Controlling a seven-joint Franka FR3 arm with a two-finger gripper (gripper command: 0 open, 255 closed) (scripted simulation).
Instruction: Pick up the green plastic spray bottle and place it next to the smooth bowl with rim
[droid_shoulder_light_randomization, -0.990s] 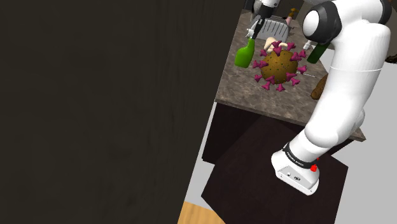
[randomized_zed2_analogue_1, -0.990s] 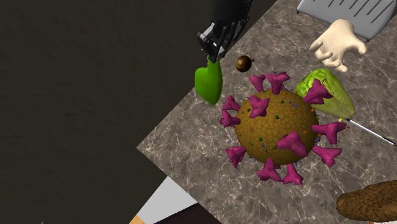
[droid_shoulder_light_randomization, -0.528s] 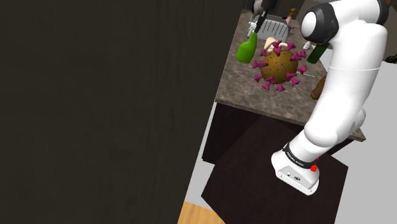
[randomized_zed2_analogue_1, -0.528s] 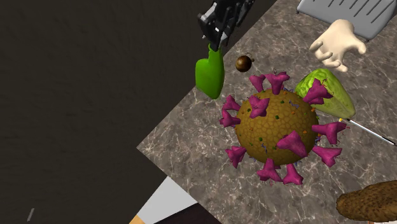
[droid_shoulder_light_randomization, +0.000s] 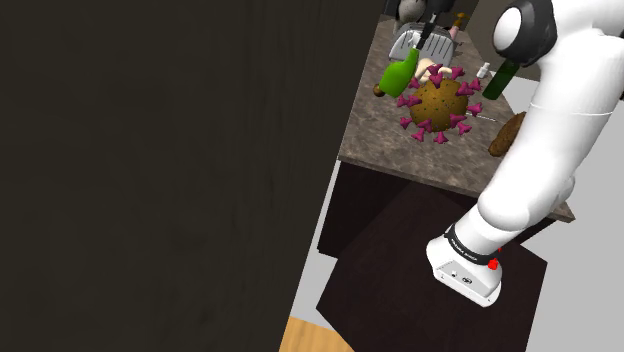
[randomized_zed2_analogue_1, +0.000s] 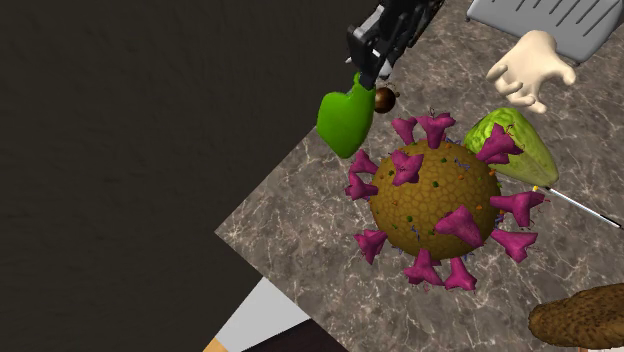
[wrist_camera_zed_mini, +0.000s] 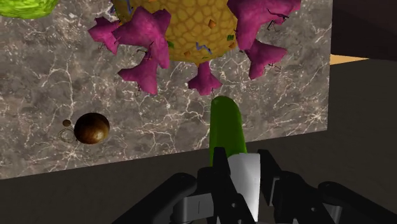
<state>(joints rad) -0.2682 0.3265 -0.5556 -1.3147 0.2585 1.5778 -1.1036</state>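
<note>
Fingers (wrist_camera_zed_mini: 219, 169) clenched on neck of green spray bottle (randomized_zed2_analogue_1: 345, 118). Bottle aloft, tilted, above tabletop (randomized_zed2_analogue_1: 300, 232) left edge, beside small brown ball (randomized_zed2_analogue_1: 386, 98). Since previous frame: carried right, closer to spiky ball (randomized_zed2_analogue_1: 430, 200).

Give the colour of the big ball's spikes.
Magenta; the spikes show best in the second exterior view.

From here my arm (droid_shoulder_light_randomization: 545, 130) reads glossy white: fat, rounded links with a smooth skin, and a dark-rimmed round cap (droid_shoulder_light_randomization: 520, 32) on the upper joint. A thin dark band (droid_shoulder_light_randomization: 472, 240) rings it just above the flared white base (droid_shoulder_light_randomization: 455, 264), which carries a small red dot (droid_shoulder_light_randomization: 493, 264) and some tiny dark marks. My pincer (wrist_camera_zed_mini: 236, 159) is black with light grey parts, blocky and angular, its two fingers (wrist_camera_zed_mini: 219, 170) narrow and squared.
</note>
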